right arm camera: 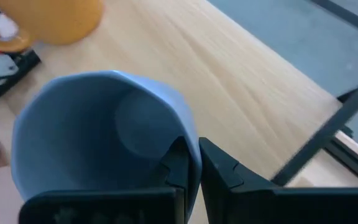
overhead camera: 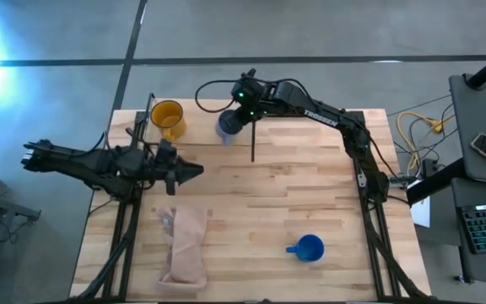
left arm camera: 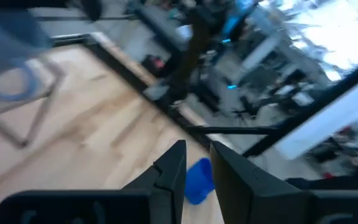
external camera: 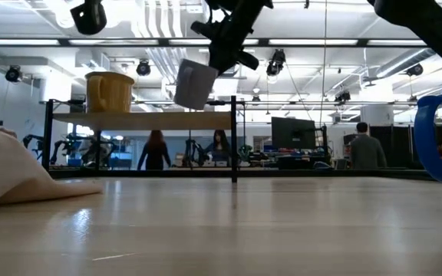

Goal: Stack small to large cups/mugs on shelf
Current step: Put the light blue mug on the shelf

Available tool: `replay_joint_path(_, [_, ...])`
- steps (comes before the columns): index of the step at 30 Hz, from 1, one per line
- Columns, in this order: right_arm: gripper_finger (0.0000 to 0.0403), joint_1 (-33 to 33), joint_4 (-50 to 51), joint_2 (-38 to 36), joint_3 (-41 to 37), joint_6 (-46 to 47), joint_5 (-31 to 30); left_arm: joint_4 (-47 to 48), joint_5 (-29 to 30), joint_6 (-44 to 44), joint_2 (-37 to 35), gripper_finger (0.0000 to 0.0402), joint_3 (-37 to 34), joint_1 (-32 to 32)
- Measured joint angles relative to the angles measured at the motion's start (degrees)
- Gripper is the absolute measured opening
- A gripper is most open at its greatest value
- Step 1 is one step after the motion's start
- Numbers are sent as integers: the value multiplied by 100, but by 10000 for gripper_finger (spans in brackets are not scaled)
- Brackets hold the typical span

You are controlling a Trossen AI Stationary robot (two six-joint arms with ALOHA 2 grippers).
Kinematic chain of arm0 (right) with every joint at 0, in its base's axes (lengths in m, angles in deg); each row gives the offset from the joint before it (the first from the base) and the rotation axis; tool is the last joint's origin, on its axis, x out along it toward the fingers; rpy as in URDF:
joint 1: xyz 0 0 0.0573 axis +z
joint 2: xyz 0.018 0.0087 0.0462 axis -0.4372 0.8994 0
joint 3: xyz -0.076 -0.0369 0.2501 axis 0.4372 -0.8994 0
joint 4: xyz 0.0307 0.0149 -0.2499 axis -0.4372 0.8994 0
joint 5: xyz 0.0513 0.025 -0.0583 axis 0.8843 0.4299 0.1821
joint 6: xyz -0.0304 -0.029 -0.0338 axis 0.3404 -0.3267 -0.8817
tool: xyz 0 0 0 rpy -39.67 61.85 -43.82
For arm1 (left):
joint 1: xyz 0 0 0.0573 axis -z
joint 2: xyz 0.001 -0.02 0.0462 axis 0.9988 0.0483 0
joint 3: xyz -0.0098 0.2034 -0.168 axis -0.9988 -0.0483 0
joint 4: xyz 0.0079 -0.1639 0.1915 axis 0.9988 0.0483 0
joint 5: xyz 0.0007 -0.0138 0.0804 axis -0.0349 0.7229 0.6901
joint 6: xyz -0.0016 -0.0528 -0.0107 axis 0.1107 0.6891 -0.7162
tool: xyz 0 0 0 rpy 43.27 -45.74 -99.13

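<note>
The right gripper (overhead camera: 236,118) is pinched tight on the rim of the pale grey-blue mug (overhead camera: 228,125), one finger inside the wall and one outside, as the right wrist view shows (right arm camera: 104,143). It holds the mug in the air above the shelf (external camera: 152,120), tilted, with its mouth turned toward the wrist; in the low view the mug (external camera: 195,84) hangs clear of the board, near the shelf's right-hand post. The yellow-orange mug (overhead camera: 168,116) stands upright on the shelf toward its left end (external camera: 109,92), just beside the held mug but apart from it. The bright blue mug (overhead camera: 308,248) sits on the tabletop (overhead camera: 268,194) near the front edge, right of centre, well apart from both grippers. The left gripper (overhead camera: 194,170) hovers over the left part of the tabletop with its fingers a little apart and nothing between them. A tan cloth (overhead camera: 186,245) lies near the front left corner.
</note>
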Motion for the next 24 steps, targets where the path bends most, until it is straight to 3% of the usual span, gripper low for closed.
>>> replay_joint_path(8, [13, -221, 293, -15, 0, 117, -2, 259, 398, -36, 101, 59, 146, 1])
replay_joint_path(24, [13, -327, 452, -6, -2, 94, 55, 254, 892, -1050, 177, 59, 620, -2])
